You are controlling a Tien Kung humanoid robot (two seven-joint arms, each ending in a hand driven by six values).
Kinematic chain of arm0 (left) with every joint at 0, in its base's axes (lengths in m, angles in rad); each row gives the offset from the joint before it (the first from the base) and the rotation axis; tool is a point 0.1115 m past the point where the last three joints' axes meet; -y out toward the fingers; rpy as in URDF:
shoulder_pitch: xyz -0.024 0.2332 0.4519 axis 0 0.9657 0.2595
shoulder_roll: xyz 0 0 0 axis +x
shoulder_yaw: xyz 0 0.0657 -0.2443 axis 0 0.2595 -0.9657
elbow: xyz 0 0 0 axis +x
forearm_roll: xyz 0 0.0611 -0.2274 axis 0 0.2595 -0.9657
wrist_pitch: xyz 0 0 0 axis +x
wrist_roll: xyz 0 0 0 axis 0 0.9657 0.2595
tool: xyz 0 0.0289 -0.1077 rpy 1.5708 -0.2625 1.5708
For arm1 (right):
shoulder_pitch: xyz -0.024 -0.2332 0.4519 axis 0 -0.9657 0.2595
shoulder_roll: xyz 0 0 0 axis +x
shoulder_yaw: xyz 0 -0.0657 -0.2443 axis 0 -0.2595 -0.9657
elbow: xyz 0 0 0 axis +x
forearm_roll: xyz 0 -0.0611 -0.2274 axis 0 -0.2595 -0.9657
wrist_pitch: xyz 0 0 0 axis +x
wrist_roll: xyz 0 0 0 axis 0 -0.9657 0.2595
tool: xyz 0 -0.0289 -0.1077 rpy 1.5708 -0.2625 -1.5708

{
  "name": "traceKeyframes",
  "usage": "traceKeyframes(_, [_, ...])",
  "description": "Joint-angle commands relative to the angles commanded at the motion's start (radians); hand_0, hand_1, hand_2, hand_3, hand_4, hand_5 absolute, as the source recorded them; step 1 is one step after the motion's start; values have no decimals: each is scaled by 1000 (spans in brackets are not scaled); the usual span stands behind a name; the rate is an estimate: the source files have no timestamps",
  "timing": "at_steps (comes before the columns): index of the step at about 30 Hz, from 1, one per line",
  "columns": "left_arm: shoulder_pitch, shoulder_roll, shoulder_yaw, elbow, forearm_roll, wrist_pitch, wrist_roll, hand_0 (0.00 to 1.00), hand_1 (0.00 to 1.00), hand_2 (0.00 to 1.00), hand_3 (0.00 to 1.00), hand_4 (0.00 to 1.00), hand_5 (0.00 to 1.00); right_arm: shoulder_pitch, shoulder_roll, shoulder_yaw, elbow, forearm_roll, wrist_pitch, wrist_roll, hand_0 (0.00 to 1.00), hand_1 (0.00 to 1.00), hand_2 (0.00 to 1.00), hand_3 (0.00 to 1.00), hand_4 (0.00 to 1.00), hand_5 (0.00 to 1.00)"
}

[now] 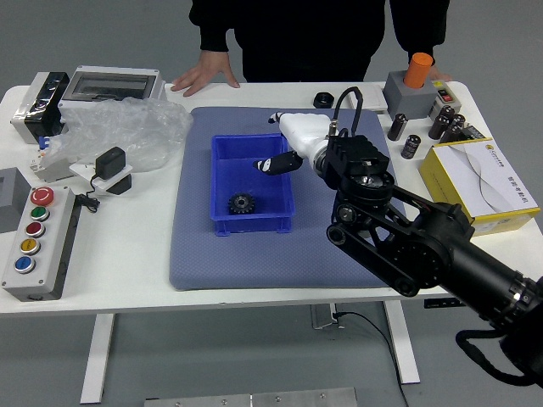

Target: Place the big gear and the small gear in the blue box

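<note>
Resting low in the blue box (223, 174), left of centre, one gear (242, 203) looks placed. The black round piece (323, 100) at upper centre is probably the other; I should lift clear, then descend squarely over it. My right hand (309, 142) has its fingers apart, holding nothing.

Bright blue on the box (253, 225), deep black on the gear (242, 203)! White and black across the robot's right hand (270, 142), slate blue with fine dots on the mat (193, 259), plain white on the counter (119, 263). And what buttons (30, 246): red, green, darker red, yellow, blue! Bold orange cylinder (418, 71), yellow-and-white carton (441, 182), black sweater (297, 38).
</note>
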Motion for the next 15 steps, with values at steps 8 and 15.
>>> traceKeyframes(8, [-4, -1, -1, 0, -1, 0, -1, 816, 804, 815, 841, 632, 280, -8, -44, -11, -63, 29, -32, 12, 706, 618, 710, 791, 839, 546])
traceKeyframes(15, [-4, -2, 1, 0, -2, 0, 0, 816, 804, 815, 841, 631, 278, 2, -63, -26, -174, 88, -88, 114, 703, 611, 688, 745, 817, 526])
